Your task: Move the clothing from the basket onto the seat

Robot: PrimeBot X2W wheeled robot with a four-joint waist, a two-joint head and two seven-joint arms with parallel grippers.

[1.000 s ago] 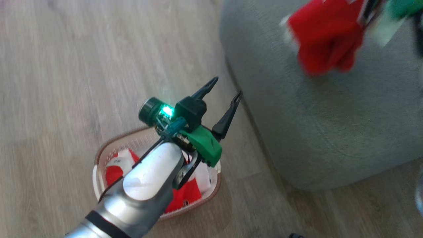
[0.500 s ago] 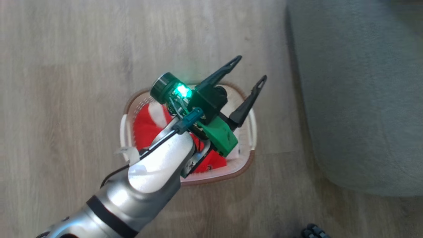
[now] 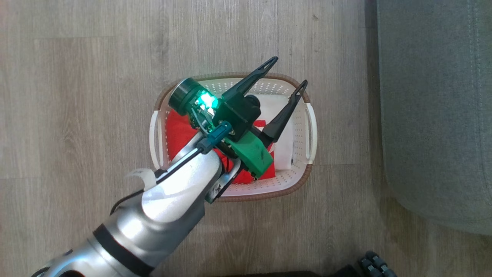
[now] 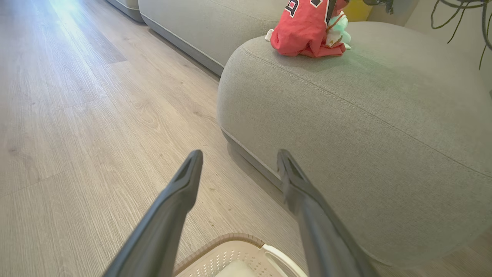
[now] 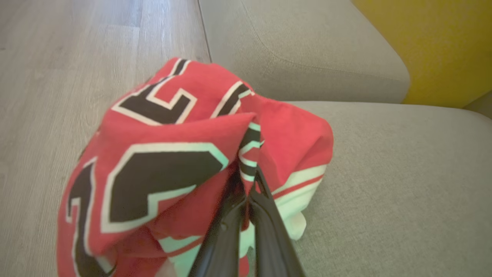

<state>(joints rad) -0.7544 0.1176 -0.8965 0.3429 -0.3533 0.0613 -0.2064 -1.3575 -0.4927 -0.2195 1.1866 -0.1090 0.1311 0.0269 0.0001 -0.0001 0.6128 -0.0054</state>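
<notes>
**Head view.** The basket [image 3: 235, 195] stands on the wood floor [image 3: 77, 115] at the centre, with the seat [image 3: 434, 115] well apart at 3 o'clock. Inside lies the plain red garment [image 3: 178, 132], crumpled, with white cloth [image 3: 284, 152], perhaps its trim, toward the 3 o'clock wall. The left claw [image 3: 290, 70] hovers above the basket. Its fingers are spread wide and point to 1 o'clock, holding nothing and touching nothing.

**Left wrist view.** The two spread fingers frame bare floor, and the basket's rim shows at 6 o'clock. On top of the seat, at 12 o'clock, the jersey [image 4: 303, 32] sits in a heap.

**Right wrist view.** The right claw [image 5: 250, 182] is fully closed, its fingertips buried in a fold of the jersey, which bunches over the seat. A yellow surface [image 5: 423, 46] lies at 2 o'clock.

**Handling (a judgement).** Both garments are probably light, soft and limp. They should sag and trail when lifted rather than keep their shape, and they look neither fragile nor slippery. The best hold on the plain red garment appears to be a raised fold near the heap's middle, at about 9 o'clock within the basket. It should be pinched deep so the cloth cannot slide out, and clear of the perforated wall.
</notes>
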